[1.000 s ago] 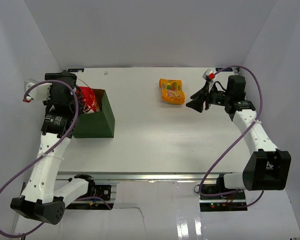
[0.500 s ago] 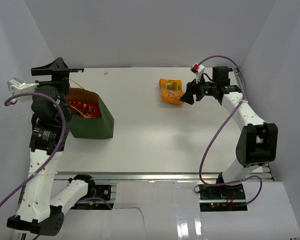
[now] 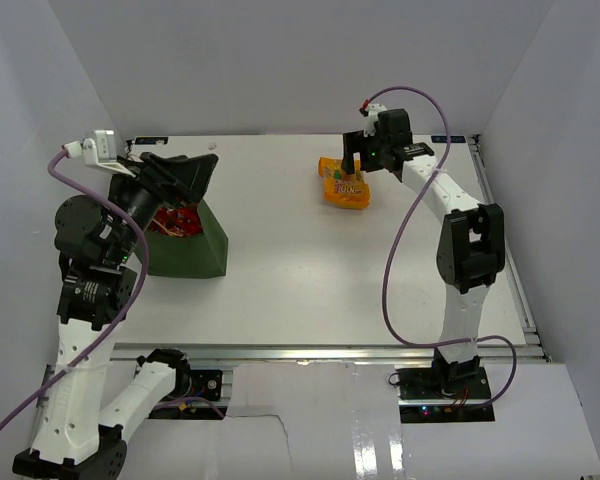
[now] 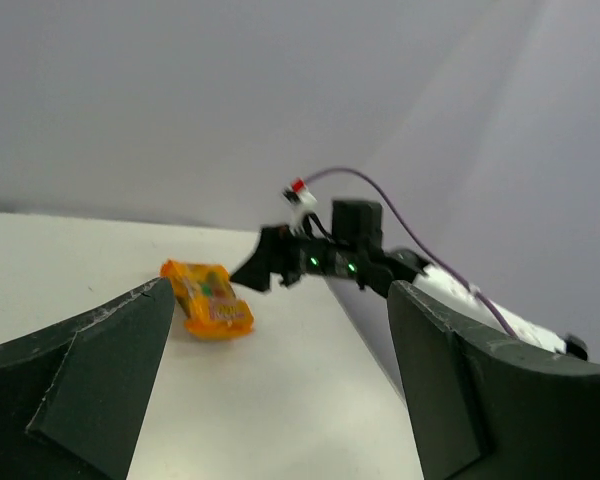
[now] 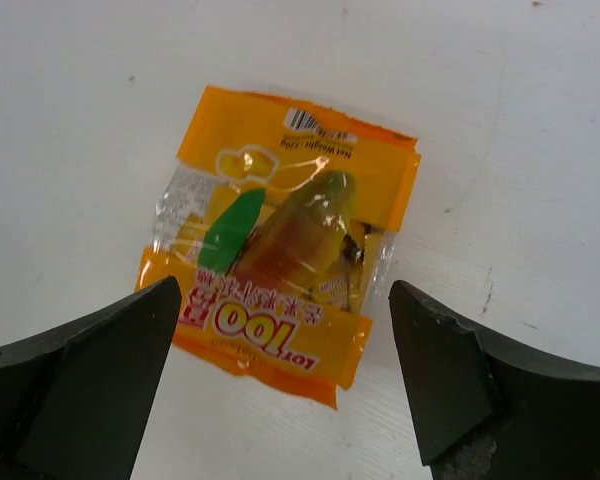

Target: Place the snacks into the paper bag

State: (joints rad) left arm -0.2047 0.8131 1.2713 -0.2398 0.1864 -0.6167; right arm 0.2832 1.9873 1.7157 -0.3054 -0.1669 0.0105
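The dark green paper bag (image 3: pixel 192 250) stands at the table's left with the red chip bag (image 3: pixel 173 219) inside it. My left gripper (image 3: pixel 204 178) is open and empty, raised above the bag and pointing right. In the left wrist view the left gripper (image 4: pixel 280 290) looks across the table at the orange-yellow pouch (image 4: pixel 208 300). The pouch (image 3: pixel 345 184) lies flat at the back middle. My right gripper (image 3: pixel 353 165) is open just above it. In the right wrist view the right gripper (image 5: pixel 282 290) has a finger to each side of the pouch (image 5: pixel 280 265), not touching it. The other snacks are out of view.
White walls close the table on the left, back and right. The right arm (image 4: pixel 350 255) reaches from the right side towards the back middle. Bare white tabletop (image 3: pixel 320 270) lies between the bag and the pouch.
My left gripper has risen higher above the bag and swung to point right. My right gripper has moved left and now hangs over the orange-yellow pouch.
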